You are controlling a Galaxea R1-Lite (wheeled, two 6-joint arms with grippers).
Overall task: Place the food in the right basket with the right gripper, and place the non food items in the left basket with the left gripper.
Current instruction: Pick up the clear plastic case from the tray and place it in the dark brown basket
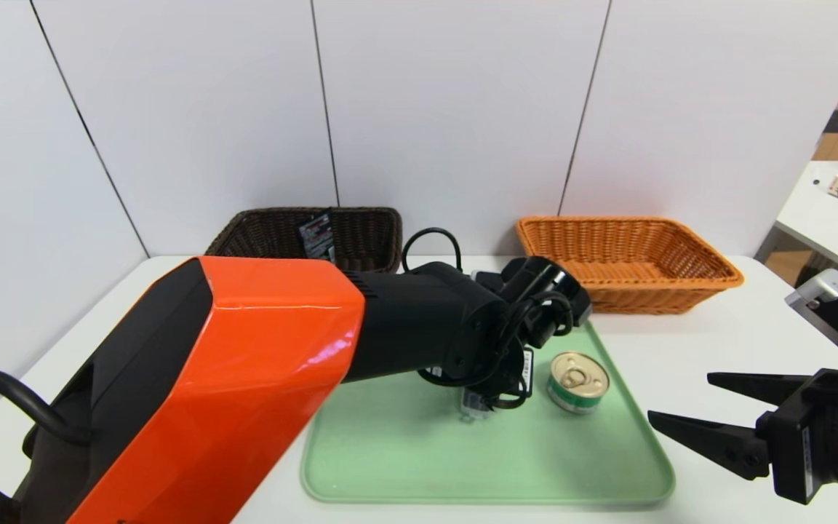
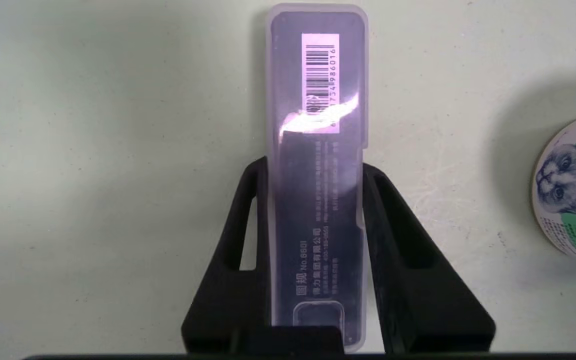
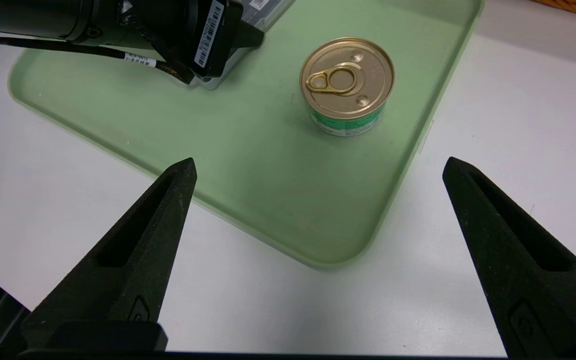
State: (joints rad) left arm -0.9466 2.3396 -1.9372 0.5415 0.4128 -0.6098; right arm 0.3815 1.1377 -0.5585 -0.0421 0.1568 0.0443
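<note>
In the head view, the pale green plastic tray point(image 1: 404, 451) is partly blocked by the orange-and-black left arm; a gold-lidded round tin can point(image 1: 577, 382) stands on it. A dark brown wicker basket point(image 1: 372, 236) holds a small packet point(image 1: 318, 234); nothing is seen in the orange wicker basket point(image 1: 630, 255).

In the left wrist view, the left gripper point(image 2: 314, 165) is seen with jaws touching both sides of a translucent flat plastic case point(image 2: 316, 100) lying on the tray.

In the right wrist view, the right gripper point(image 3: 318, 167) is held wide open and empty near the tray's corner.
</note>
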